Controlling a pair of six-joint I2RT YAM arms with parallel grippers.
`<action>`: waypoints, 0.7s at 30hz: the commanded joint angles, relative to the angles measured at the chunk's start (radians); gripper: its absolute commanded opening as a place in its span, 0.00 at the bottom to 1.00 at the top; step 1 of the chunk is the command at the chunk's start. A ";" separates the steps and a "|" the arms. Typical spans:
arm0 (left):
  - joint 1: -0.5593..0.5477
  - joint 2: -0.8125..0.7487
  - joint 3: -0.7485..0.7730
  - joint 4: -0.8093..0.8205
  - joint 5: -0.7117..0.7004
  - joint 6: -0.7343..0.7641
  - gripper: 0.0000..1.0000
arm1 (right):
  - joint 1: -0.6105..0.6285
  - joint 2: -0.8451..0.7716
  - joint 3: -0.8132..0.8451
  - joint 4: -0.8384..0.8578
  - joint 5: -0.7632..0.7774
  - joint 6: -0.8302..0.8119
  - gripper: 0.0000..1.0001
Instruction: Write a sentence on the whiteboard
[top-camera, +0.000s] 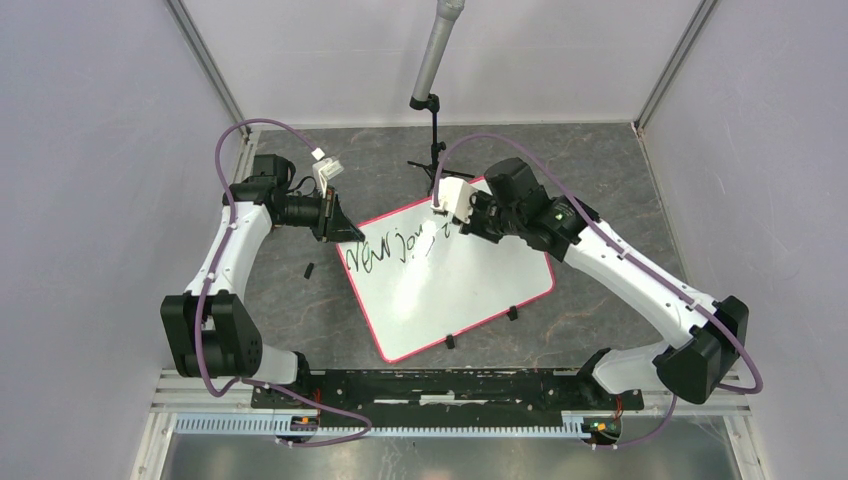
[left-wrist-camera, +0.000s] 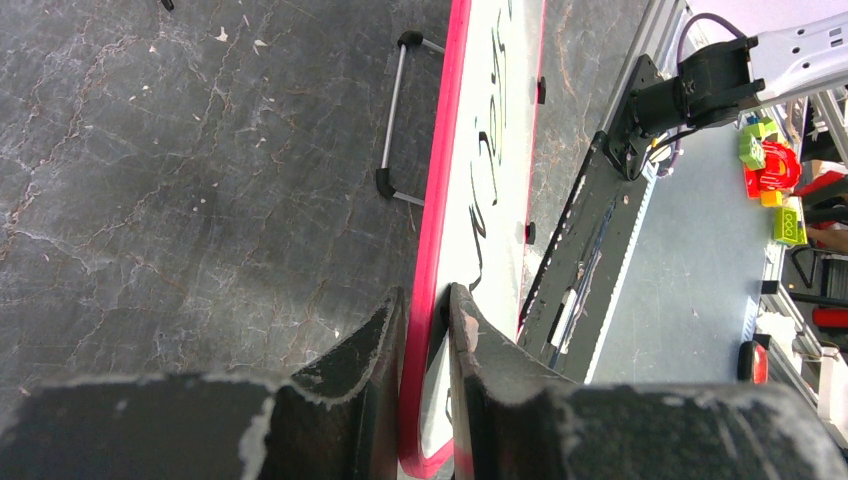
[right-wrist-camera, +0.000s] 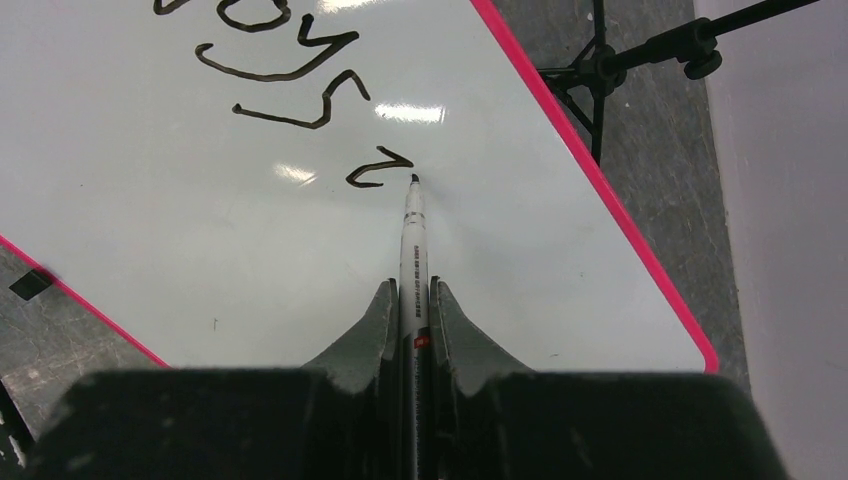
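The dark stone-patterned table (top-camera: 600, 180) carries the whiteboard (top-camera: 450, 300), which stands tilted and turned on the diagonal, one corner pointing toward each arm. The left fingers (left-wrist-camera: 365, 350) are closed on its pink rim at the left corner, one above the board and one below, pinning it in place.

The sentence (top-camera: 385, 252) runs along the far-left edge of the board, from that clamped corner toward the far corner, where the right arm works. Only part of a line is down, and most of the surface nearer the bases is bare.

The right fingers (right-wrist-camera: 455, 335) are shut tight on a marker (right-wrist-camera: 412, 250), whose long axis points straight out ahead between them. Its black tip rests on the board or just over it; I cannot tell which.

The last stroke (right-wrist-camera: 378, 170), a small hook, sits just left of the tip in the right wrist view. Bare white lies to the right, up to the rim. The next letter, I judge, goes that way, and room before the edge is short.
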 joint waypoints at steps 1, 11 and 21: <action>-0.028 -0.007 -0.016 0.000 -0.071 -0.016 0.03 | -0.003 0.010 0.055 0.041 0.011 -0.003 0.00; -0.028 -0.001 -0.016 0.000 -0.074 -0.014 0.02 | -0.003 0.049 0.063 0.052 -0.003 0.000 0.00; -0.028 0.004 -0.013 -0.002 -0.074 -0.017 0.03 | -0.003 0.026 0.033 0.028 0.008 -0.010 0.00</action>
